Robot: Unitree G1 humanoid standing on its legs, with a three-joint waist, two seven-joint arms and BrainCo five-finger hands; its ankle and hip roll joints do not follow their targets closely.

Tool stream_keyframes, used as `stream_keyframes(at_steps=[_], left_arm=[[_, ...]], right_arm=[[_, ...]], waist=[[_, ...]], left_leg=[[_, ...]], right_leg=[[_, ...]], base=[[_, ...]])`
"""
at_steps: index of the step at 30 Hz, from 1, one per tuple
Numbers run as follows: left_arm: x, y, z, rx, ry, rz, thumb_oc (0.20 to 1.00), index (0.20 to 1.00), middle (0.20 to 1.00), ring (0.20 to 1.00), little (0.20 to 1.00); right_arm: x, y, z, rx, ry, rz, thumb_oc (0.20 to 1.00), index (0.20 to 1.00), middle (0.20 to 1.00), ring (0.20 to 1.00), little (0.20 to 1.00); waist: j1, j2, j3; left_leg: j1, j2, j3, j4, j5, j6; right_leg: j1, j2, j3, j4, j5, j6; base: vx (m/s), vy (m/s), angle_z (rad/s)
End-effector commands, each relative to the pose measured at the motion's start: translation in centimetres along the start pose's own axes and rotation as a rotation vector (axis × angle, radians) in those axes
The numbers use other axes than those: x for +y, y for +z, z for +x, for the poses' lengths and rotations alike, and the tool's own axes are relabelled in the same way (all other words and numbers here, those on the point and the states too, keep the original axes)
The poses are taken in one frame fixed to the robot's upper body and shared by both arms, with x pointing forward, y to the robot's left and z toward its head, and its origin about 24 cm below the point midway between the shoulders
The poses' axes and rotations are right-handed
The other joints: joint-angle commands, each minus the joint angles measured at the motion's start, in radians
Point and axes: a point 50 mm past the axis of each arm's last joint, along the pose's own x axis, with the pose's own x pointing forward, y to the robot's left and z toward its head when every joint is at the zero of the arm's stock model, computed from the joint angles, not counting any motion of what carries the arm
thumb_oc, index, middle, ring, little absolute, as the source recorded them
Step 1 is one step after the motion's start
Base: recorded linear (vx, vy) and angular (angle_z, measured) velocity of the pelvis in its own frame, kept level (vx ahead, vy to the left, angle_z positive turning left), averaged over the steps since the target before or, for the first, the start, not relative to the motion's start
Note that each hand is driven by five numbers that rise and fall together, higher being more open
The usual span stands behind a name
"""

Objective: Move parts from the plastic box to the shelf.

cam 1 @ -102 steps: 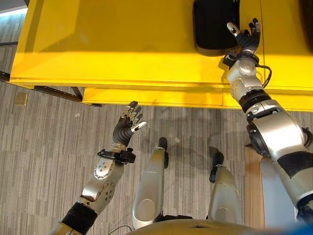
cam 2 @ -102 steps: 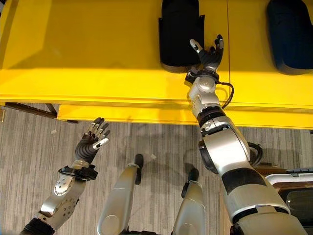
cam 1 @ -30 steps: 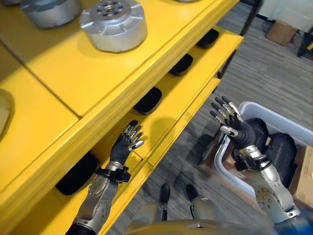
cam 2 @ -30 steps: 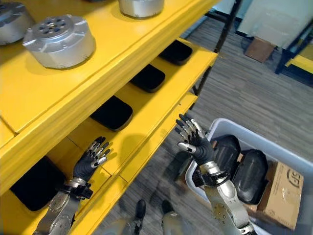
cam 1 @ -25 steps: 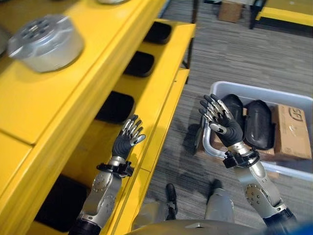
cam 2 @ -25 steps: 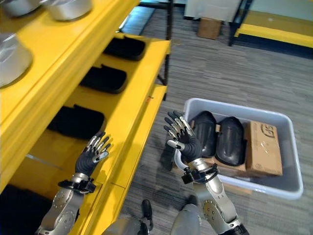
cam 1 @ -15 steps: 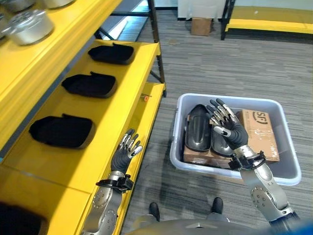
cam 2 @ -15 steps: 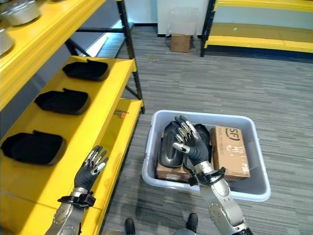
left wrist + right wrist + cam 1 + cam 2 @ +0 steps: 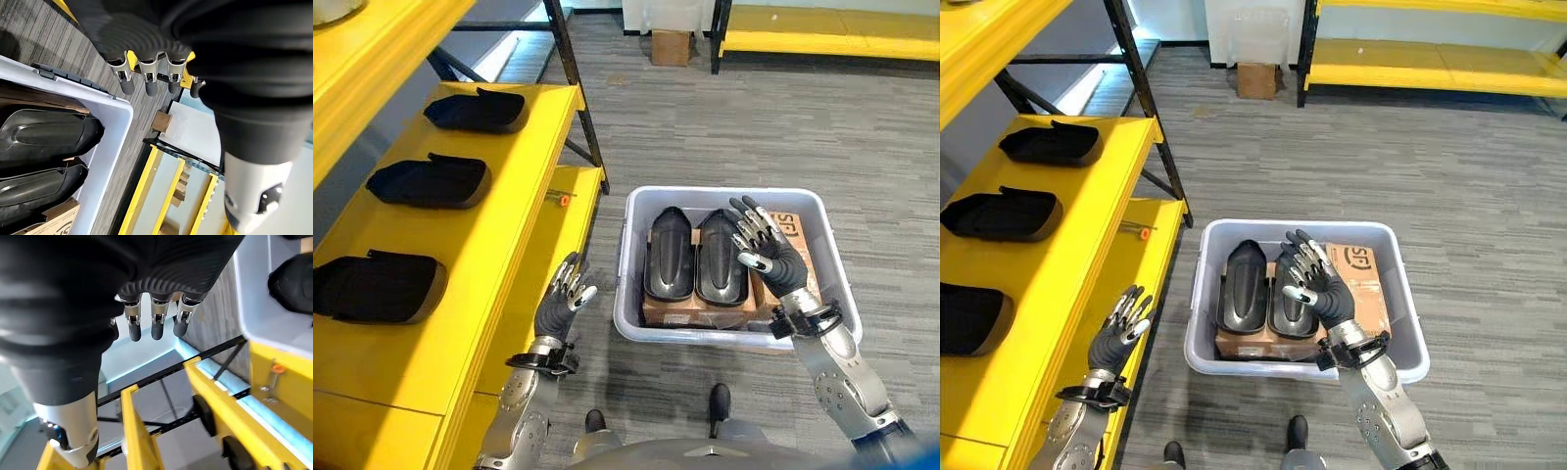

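Two black parts [image 9: 695,257] lie side by side in the grey plastic box [image 9: 636,328] on the floor, on top of a brown cardboard box [image 9: 1363,277]. The right hand [image 9: 769,257] is above them with fingers spread wide and holding nothing. The left hand [image 9: 558,305], fingers straight and empty, is between the box and the yellow shelf [image 9: 509,235], where three more black parts [image 9: 429,180] lie in a row.
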Motion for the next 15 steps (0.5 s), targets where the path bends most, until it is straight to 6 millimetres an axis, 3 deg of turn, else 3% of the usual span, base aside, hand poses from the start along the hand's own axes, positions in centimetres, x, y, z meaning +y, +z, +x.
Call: stream_keyframes(at_steps=[1,2,3,5,6,7,10,15], left_arm=[[-0.4,1.7,0.6,-0.08,-0.045,0.022,1.0,1.0,1.0,1.0,1.0],[-0.7,1.6,0.8,-0.082,-0.046,0.021,1.0,1.0,1.0,1.0,1.0],[-0.9,1.5,1.0,-0.078,-0.048,0.016,1.0,1.0,1.0,1.0,1.0],[-1.1,1.6,1.3,-0.093,-0.048,0.013,1.0,1.0,1.0,1.0,1.0],[-1.2,1.8,1.4,-0.106,-0.057,0.017,1.0,1.0,1.0,1.0,1.0],[-1.1,1.9,1.3,-0.112,-0.056,0.007,1.0,1.0,1.0,1.0,1.0],[-1.2,2.3,1.5,-0.137,-0.063,0.008,1.0,1.0,1.0,1.0,1.0],[-0.6,2.5,1.4,-0.151,-0.03,0.01,1.0,1.0,1.0,1.0,1.0]], right_arm=[[0.7,3.3,0.9,-0.157,0.081,-0.078,1.0,1.0,1.0,1.0,1.0],[0.8,3.7,1.0,-0.174,0.074,-0.105,1.0,1.0,1.0,1.0,1.0],[0.7,3.6,1.2,-0.176,0.064,-0.105,1.0,1.0,1.0,1.0,1.0],[0.8,4.1,1.7,-0.21,0.063,-0.13,1.0,1.0,1.0,1.0,1.0],[0.6,4.4,1.9,-0.226,0.056,-0.149,1.0,1.0,1.0,1.0,1.0],[0.6,4.4,2.0,-0.224,0.063,-0.145,1.0,1.0,1.0,1.0,1.0],[0.0,3.8,1.7,-0.214,0.015,-0.131,1.0,1.0,1.0,1.0,1.0],[-0.3,2.8,1.5,-0.167,-0.013,-0.107,1.0,1.0,1.0,1.0,1.0]], waist=[[0.02,-0.007,0.041],[0.025,-0.006,0.064],[0.027,-0.004,0.071],[0.05,0.008,0.092],[0.054,0.018,0.091],[0.048,0.021,0.086],[0.033,0.035,0.089],[0.028,0.013,0.104]], left_leg=[[-0.067,0.0,-0.129,0.297,0.127,-0.06],[-0.12,-0.008,-0.154,0.276,0.157,-0.057],[-0.15,-0.008,-0.167,0.226,0.152,-0.056],[-0.157,-0.026,-0.233,-0.025,0.158,-0.06],[-0.148,-0.031,-0.268,-0.078,0.165,-0.074],[-0.13,-0.028,-0.256,-0.095,0.121,-0.067],[-0.068,-0.042,-0.163,-0.162,0.106,-0.066],[-0.072,-0.072,-0.111,-0.151,0.073,-0.057]], right_leg=[[0.037,0.044,0.032,0.038,-0.016,-0.059],[0.039,0.041,0.028,0.034,-0.025,-0.058],[0.039,0.033,0.029,0.029,-0.025,-0.051],[0.028,0.016,0.072,0.025,-0.021,-0.01],[0.003,0.008,0.106,0.023,-0.01,0.007],[-0.006,0.009,0.125,0.024,-0.015,0.008],[-0.029,-0.016,0.145,0.017,0.018,0.019],[-0.068,-0.058,0.158,0.012,0.048,0.04]], base=[[-0.06,-0.264,-0.24],[-0.01,-0.078,0.02],[0.04,0.108,0.19],[0.08,0.322,0.07],[0.03,0.278,-0.68],[0.03,0.197,-1.36],[0.08,0.259,-1.36],[0.01,0.19,-0.08]])
